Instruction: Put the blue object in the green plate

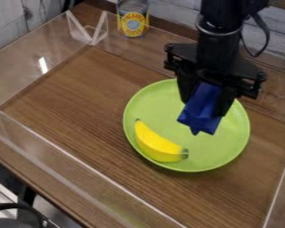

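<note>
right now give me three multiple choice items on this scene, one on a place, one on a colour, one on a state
1. Where is the banana?
A. inside the green plate
B. on the bare wood beside the plate
C. next to the can at the back

2. What colour is the object that the pincer carries?
A. red
B. dark blue
C. white

3. What is the state of the blue object?
A. lying flat on the table
B. standing by the can
C. clamped in the pincer, hanging over the plate

Answers:
1. A, the banana lies on the plate's near left part.
2. B, the block below the pincer is dark blue.
3. C, the pincer is shut on its upper end, and its lower end hangs above the plate's middle.
</note>
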Available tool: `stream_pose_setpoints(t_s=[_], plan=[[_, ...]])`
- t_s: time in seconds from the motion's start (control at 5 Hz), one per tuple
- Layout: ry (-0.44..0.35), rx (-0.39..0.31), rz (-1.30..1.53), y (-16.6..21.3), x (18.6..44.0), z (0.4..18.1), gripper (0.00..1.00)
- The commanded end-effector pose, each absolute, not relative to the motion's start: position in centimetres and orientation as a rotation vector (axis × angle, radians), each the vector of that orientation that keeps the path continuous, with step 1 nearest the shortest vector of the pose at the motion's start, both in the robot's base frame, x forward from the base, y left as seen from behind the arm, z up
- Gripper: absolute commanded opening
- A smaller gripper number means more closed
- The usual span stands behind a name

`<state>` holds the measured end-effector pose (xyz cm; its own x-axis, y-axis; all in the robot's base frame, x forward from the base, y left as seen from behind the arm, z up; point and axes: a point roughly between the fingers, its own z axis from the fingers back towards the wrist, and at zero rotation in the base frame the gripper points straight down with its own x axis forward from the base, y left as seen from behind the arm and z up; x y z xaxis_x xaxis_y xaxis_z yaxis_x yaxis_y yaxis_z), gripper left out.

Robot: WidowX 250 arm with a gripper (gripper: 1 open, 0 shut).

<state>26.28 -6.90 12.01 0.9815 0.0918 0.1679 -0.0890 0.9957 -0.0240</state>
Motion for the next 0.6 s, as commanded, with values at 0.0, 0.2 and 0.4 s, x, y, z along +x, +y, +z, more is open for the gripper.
stream_pose_setpoints(t_s=[0.0,0.2,0.4], plan=[[-0.197,-0.030,0.107,-6.63,26.66,12.44,1.00],[-0.186,-0.040,0.110,-6.53,26.54,12.97,1.00],[-0.178,-0.042,0.112,-6.54,26.43,12.76,1.00]])
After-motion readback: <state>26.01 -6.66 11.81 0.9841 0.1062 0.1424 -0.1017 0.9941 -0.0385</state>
